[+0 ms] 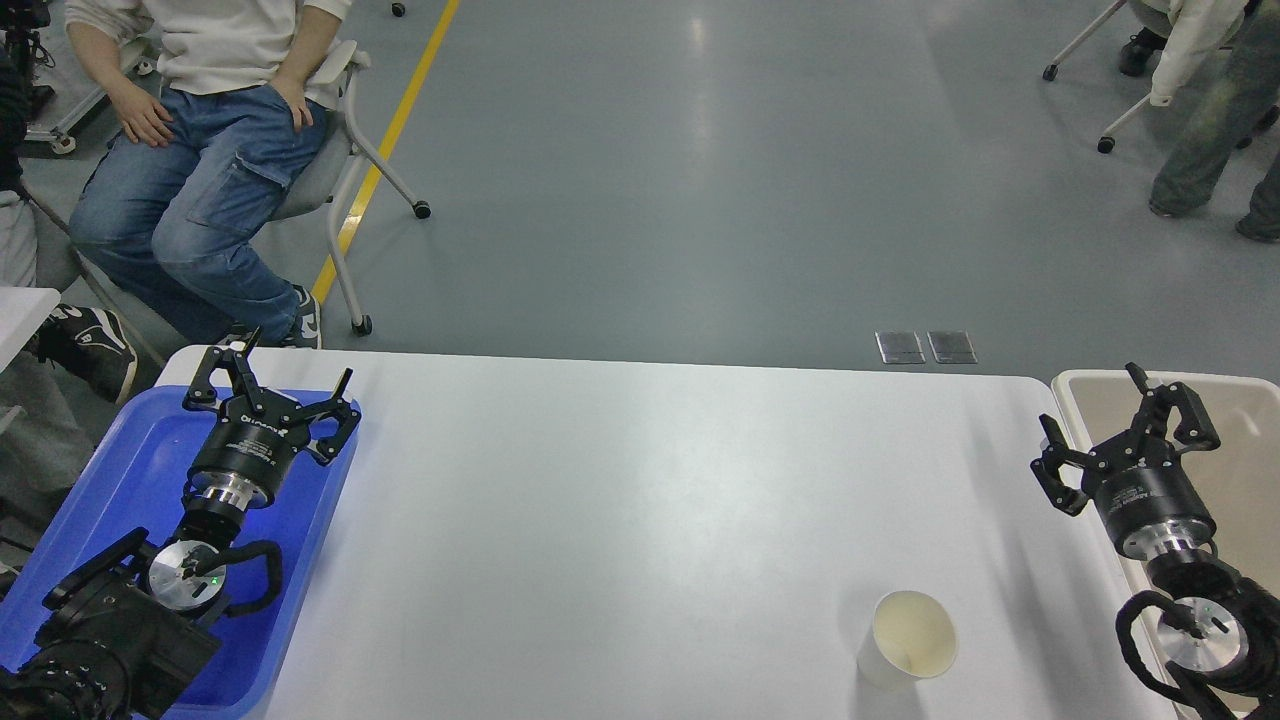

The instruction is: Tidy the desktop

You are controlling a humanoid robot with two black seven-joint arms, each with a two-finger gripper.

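White, thin-walled paper cup point(908, 640) standing upright on the table point(640, 500), near the table's front edge and toward its right end. Mouth up, long axis vertical, rim round and open to the head view; inside pale and seemingly empty, though a faint mark low on the inner wall too small to read. Probably very light, soft in the wall, easily crushed or tipped: best taken across the side wall below the rim with a gentle squeeze, or with one finger inside and one outside the rim. Smooth and slightly glossy tabletop, so likely to slide if nudged.

Rest of the table bare in view. Blue plastic tray point(110, 470) at the table's left end, beige bin point(1245, 400) just off its right end.

Left gripper point(280, 385) above the tray's far part, well apart from the cup, jaws spread apart and holding nothing. Right gripper point(1120, 420) over the bin's near-left edge, beyond and to the right of the cup, jaws likewise apart and empty. Nearer of the two to the cup: the right one, hence the likelier choice for the pick-up, with the bin close by.
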